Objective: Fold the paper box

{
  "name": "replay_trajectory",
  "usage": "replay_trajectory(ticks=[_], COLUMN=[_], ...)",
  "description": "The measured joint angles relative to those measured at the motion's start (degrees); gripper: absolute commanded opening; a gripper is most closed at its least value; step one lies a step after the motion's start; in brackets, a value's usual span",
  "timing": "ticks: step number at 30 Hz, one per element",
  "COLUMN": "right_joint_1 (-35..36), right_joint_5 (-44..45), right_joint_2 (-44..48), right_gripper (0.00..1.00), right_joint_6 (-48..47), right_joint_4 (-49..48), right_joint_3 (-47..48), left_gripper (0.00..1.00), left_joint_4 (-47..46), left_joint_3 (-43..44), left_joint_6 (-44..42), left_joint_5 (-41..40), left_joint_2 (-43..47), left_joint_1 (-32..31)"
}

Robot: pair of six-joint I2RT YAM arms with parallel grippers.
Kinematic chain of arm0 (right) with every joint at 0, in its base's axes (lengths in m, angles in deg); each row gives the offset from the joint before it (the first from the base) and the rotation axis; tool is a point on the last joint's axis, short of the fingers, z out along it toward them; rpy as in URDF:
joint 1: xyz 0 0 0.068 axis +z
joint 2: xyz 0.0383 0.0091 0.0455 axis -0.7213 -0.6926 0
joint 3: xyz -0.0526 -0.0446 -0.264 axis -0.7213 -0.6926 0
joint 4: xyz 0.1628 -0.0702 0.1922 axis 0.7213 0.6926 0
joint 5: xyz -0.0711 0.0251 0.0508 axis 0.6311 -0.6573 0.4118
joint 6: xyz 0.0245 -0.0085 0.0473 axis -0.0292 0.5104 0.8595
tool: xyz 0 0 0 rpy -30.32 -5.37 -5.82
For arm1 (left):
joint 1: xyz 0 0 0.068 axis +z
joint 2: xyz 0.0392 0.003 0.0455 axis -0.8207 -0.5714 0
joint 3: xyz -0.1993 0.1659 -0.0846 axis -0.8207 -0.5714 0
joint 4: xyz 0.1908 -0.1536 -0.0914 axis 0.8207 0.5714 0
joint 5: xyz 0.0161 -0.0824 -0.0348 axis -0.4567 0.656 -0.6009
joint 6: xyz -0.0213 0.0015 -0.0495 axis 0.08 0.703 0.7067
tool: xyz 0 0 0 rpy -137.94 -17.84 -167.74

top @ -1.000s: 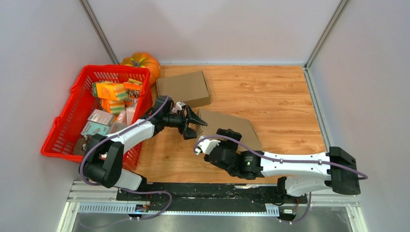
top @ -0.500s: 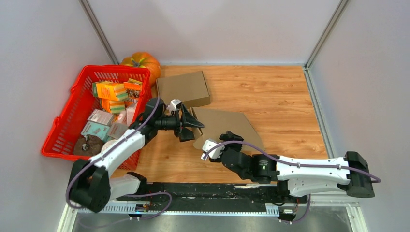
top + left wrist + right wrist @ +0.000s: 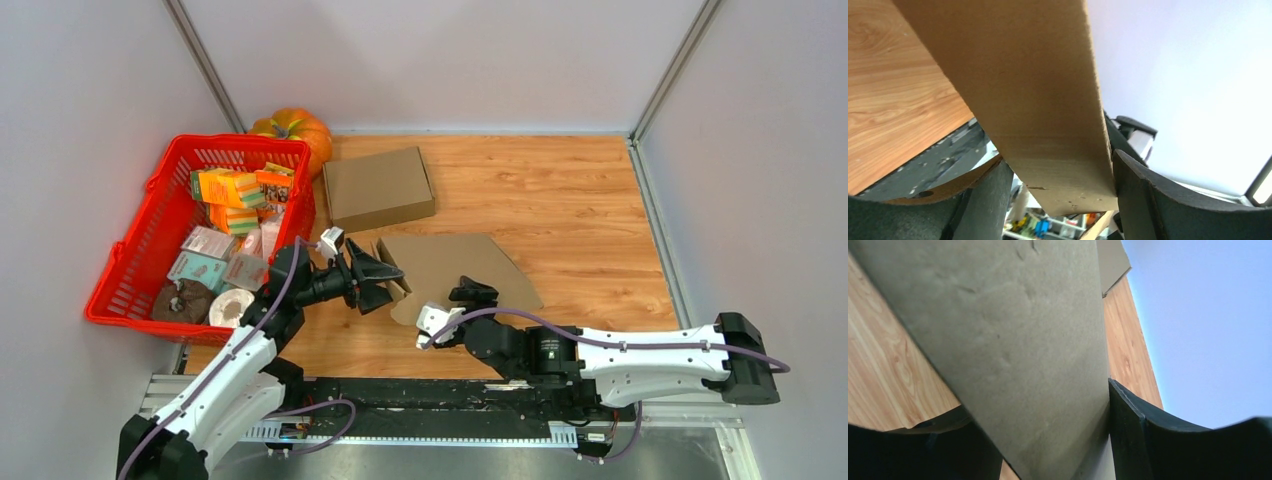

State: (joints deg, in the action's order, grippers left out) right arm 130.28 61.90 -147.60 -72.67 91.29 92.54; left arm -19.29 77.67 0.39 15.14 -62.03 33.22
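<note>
The paper box [image 3: 460, 262] is a flat brown cardboard blank held up above the wooden table, its left flaps raised. My left gripper [image 3: 392, 282] is at those flaps. In the left wrist view one flap [image 3: 1038, 100] stands between the spread fingers of the left gripper [image 3: 1058, 200], against the right finger [image 3: 1148, 200], with a sliver of daylight by the left one. My right gripper [image 3: 462, 300] is at the blank's near edge. In the right wrist view the cardboard [image 3: 1013, 340] fills the gap of the right gripper [image 3: 1048, 440] and touches both fingers.
A red basket [image 3: 240, 140] full of small packages stands at the left. An orange pumpkin [image 3: 295, 128] sits behind it. A closed cardboard box [image 3: 378, 187] lies just behind the blank. Grey walls enclose the table on three sides.
My left arm has drawn back toward the near left, and the blank has shifted that way with it. The right gripper has slid under the near edge and narrowed onto the cardboard.
</note>
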Motion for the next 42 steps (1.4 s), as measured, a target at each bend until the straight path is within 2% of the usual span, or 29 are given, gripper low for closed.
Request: replay_trajectory(ticks=[4,6,12,16,20,24,29,32,36,42], right_joint_1=[0.8,0.7,0.1,-0.2,-4.1,-12.6,-22.7,-25.8,-28.5,-31.0], right_joint_5=[3.8,6.2,11.8,12.0,3.4,-11.7,-31.5,-40.2,-44.5,-48.1], right_joint_2=[-1.0,-1.9,-1.9,-0.9,-0.6,-2.1,-13.8,-22.6,-28.0,-31.0], right_gripper=[0.47,0.47,0.47,0.51,0.52,0.53,0.5,0.51,0.52,0.52], right_joint_6=[-0.3,-0.3,0.4,3.7,10.3,15.3,19.7,20.6,20.1,20.1], right_joint_4=[-2.1,-2.2,-2.1,3.0,15.7,27.4,42.2,48.5,51.1,53.8], right_joint_3=[0.0,-0.1,-0.4,1.2,8.7,18.9,35.5,42.6,46.8,49.0], left_gripper=[0.78,0.78,0.78,0.75,0.56,0.52,0.55,0.53,0.53,0.57], left_joint_4=[-2.9,1.2,16.7,23.0,29.8,27.0,26.7,26.6,23.1,20.2], left_joint_3=[-0.3,2.2,17.6,20.2,20.5,18.6,20.4,20.4,17.9,16.1], left_joint_6=[6.5,6.5,-2.6,-7.8,-16.3,-27.5,-44.1,-52.3,-60.4,-67.1], left_joint_5=[-1.8,-2.1,-3.2,-7.4,-14.6,-17.3,-20.5,-21.9,-24.3,-28.6], left_joint_2=[-0.2,-2.5,-9.4,-6.8,0.7,8.3,10.3,10.3,11.1,8.3], left_joint_1=[0.5,1.1,1.6,1.7,1.6,-1.2,-10.6,-12.9,-13.3,-13.6])
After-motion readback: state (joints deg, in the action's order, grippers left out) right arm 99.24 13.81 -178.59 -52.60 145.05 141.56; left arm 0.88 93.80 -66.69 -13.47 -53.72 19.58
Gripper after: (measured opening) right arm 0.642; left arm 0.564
